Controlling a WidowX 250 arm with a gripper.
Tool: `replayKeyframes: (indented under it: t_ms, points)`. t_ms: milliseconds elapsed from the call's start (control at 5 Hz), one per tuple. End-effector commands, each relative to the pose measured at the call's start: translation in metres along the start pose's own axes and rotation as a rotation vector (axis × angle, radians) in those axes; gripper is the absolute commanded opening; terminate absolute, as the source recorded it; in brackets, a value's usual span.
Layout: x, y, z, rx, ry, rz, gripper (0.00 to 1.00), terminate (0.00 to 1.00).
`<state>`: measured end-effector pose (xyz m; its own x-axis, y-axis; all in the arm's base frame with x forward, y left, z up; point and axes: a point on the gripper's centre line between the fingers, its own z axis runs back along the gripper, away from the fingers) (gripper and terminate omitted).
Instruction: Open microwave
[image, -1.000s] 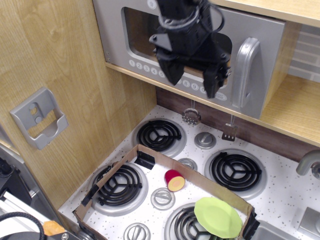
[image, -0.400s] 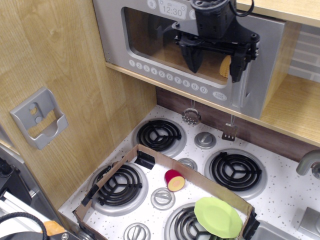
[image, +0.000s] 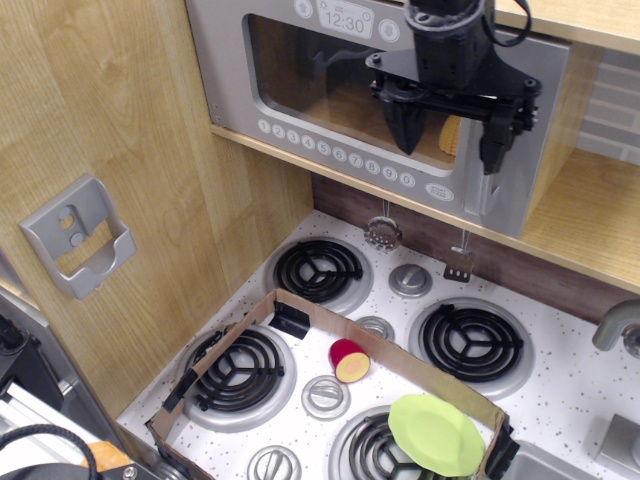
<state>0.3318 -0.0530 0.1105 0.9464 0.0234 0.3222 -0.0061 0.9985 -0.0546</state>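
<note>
The silver-grey microwave (image: 300, 60) sits on a wooden shelf at the top, its door shut. It has a clear window, a 12:30 display (image: 344, 18) and a row of round white buttons (image: 335, 150). Its thick vertical grey handle (image: 492, 185) is at the door's right side, mostly hidden behind my gripper. My black gripper (image: 450, 142) hangs in front of the door, open, fingers pointing down. The right finger (image: 492, 135) overlaps the handle; the left finger (image: 405, 125) is over the window. A yellow object shows inside between them.
Below is a toy stove with several black coil burners (image: 320, 270). A cardboard box wall (image: 400, 365) encloses a red-yellow toy fruit (image: 349, 360) and a green plate (image: 436, 434). A grey wall holder (image: 75, 235) is on the left wooden panel. A faucet (image: 618, 325) is at right.
My gripper has moved right across the microwave door, from over the window's middle to the handle side. The door stays shut.
</note>
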Motion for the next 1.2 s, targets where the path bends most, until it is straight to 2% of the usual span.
replayKeyframes:
  t_ms: [0, 200, 400, 600, 1000]
  points:
    - [0.021, -0.006, 0.002, -0.031, -0.072, -0.053, 1.00, 0.00]
    - [0.021, -0.001, -0.001, -0.035, -0.089, -0.060, 1.00, 0.00]
    - [0.019, 0.003, -0.001, -0.031, -0.094, -0.060, 0.00, 0.00]
    - [0.016, 0.006, -0.001, -0.004, -0.102, -0.065, 0.00, 0.00]
    - [0.001, 0.014, -0.001, 0.022, -0.081, -0.026, 0.00, 0.00]
